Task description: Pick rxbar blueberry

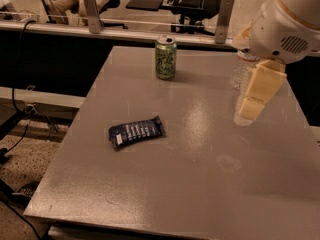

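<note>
The rxbar blueberry (136,132) is a flat dark navy wrapper with white lettering. It lies flat on the grey table (200,194), left of centre, skewed a little. My gripper (248,110) is cream-coloured and hangs from the white arm (287,21) at the right. It is above the table's right half, well to the right of the bar and apart from it. It holds nothing that I can see.
A green can (165,57) stands upright at the table's far edge, beyond the bar. A clear water bottle (239,73) stands at the far right, mostly hidden behind my arm. Cables and a floor drop lie past the table's left edge (60,154).
</note>
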Tool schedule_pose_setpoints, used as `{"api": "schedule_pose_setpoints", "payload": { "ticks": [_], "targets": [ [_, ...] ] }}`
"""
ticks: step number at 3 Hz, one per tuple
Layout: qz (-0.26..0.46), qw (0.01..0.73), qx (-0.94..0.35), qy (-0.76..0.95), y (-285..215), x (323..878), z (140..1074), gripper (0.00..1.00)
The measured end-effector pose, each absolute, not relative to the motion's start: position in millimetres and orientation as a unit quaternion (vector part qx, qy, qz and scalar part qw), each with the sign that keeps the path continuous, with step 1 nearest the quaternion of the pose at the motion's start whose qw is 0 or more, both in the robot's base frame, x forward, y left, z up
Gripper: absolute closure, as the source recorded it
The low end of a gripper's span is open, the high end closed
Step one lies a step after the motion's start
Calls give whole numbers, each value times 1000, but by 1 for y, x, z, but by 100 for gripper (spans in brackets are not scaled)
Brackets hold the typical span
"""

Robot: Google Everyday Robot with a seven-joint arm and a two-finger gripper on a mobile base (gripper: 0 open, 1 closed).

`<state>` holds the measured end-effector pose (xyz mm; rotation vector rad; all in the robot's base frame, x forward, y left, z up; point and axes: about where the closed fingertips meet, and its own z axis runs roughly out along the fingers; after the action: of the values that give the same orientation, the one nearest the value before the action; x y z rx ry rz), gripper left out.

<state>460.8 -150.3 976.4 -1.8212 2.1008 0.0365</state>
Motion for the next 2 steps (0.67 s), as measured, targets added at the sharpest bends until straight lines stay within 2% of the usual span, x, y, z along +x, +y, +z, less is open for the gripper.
{"api": "schedule_pose_setpoints", "payload": {
  "ticks": [2],
  "targets": [
    [54,196,-690,695,-61,492,945,0]
  ]
}}
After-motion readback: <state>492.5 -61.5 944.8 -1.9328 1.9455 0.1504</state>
